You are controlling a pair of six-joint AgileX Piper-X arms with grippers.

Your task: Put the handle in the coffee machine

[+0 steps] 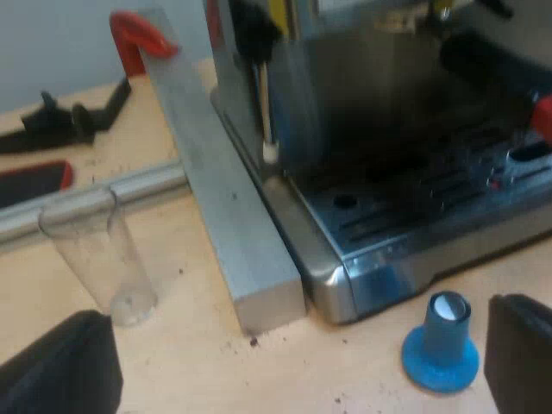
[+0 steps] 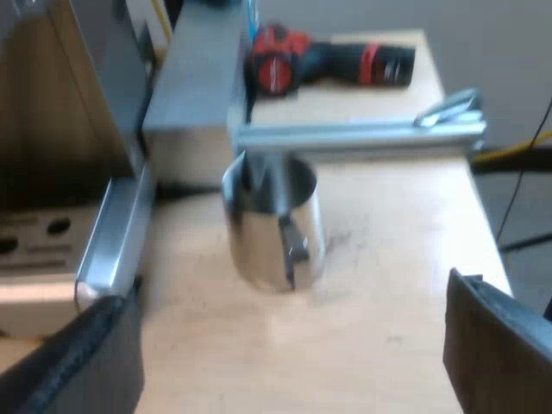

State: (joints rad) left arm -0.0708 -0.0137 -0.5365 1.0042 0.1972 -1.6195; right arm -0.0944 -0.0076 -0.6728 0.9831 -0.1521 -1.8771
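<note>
Both arms wide open, holding nothing; handle (image 1: 487, 62) sits up at the espresso machine (image 1: 379, 129) front.

The left gripper (image 1: 289, 366) has its fingers spread wide over the table (image 1: 198, 371). A blue tamper (image 1: 442, 345) stands just inside one finger and a measuring glass (image 1: 97, 254) stands upright near the other. Straight ahead is the machine's drip tray (image 1: 405, 211). The dark handle with its red end (image 1: 542, 116) is above the tray, well ahead of the fingers; can't tell if it is locked in. A metal bar (image 1: 220, 190) runs along the machine's side. The right gripper (image 2: 289, 358) is also spread wide. A steel jug (image 2: 274, 228) stands ahead between its fingers, apart from both. The machine's base is near one finger, and a red-black power tool (image 2: 332, 60) lies beyond the jug.
</note>
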